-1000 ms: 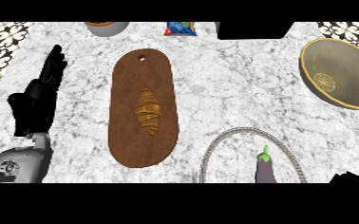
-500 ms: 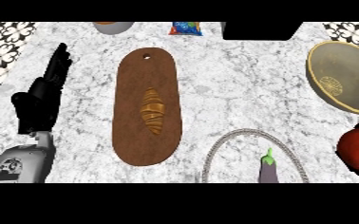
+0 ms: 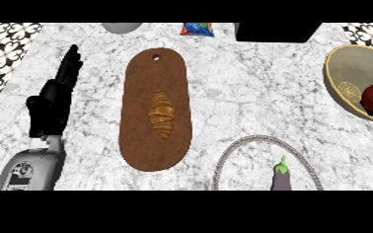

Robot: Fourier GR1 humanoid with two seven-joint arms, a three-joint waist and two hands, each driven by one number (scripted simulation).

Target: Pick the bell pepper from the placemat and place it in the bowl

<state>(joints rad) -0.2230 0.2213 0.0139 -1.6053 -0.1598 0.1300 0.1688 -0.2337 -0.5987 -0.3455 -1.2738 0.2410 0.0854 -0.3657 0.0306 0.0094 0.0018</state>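
A dark red rounded thing (image 3: 367, 97), probably the bell pepper, shows at the right edge, over or inside the tan bowl (image 3: 336, 79); I cannot tell which, and the frame cuts it off. Whatever holds it is out of view, and my right hand does not show. The round placemat with a grey braided rim (image 3: 251, 139) lies at the lower middle, carrying a purple eggplant (image 3: 281, 178). My left hand (image 3: 54, 98) rests open at the left, fingers pointing up, away from all of these.
A long brown cutting board (image 3: 138, 128) with a croissant (image 3: 162, 113) lies left of centre. At the back stand a grey bowl (image 3: 121, 27), a colourful packet (image 3: 197, 28) and a black block (image 3: 277, 31). Patterned tiles edge both back corners.
The dark red thing has moved from beside the placemat, at the lower right edge, up to the bowl. The view has shifted slightly. My left hand has kept its pose.
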